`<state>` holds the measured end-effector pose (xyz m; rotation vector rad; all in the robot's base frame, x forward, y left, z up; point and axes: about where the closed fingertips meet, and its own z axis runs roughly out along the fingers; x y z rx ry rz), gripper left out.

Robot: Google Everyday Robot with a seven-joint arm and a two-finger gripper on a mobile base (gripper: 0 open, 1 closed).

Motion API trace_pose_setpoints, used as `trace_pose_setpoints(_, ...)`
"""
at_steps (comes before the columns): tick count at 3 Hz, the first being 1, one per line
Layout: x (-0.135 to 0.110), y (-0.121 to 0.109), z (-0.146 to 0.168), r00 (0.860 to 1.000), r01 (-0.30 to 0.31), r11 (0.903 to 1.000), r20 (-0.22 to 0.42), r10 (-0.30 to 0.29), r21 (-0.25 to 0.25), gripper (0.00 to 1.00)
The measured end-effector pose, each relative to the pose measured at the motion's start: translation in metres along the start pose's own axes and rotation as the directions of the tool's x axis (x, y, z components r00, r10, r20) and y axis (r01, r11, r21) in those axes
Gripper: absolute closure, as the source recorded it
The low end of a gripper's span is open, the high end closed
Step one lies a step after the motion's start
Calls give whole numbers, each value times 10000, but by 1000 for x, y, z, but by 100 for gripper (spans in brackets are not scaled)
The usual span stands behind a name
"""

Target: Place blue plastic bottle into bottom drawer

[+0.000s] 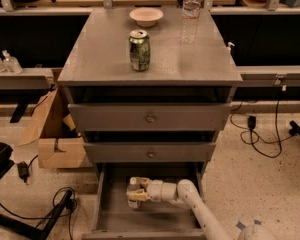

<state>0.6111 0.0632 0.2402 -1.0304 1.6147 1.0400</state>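
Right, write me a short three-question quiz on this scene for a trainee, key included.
1. True or false: the gripper is inside the open bottom drawer, its jaws opening around the blue plastic bottle.
2. Which thing stands nearest the front edge of the cabinet top? A) green can B) bowl C) clear bottle
3. Fill in: round knobs show on ____ drawer fronts.
Key: 1 true; 2 A; 3 two.

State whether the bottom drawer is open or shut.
Open: the bottom drawer is pulled out, floor showing; the hand is letting go of the blue plastic bottle inside it.
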Motion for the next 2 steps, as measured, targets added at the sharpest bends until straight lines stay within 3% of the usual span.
trace_pose_setpoints(1,0,1,2,10000,-4,10000,5,4,-36,0)
trace_pose_setpoints(2,0,1,2,10000,-4,10000,6,4,-37,0)
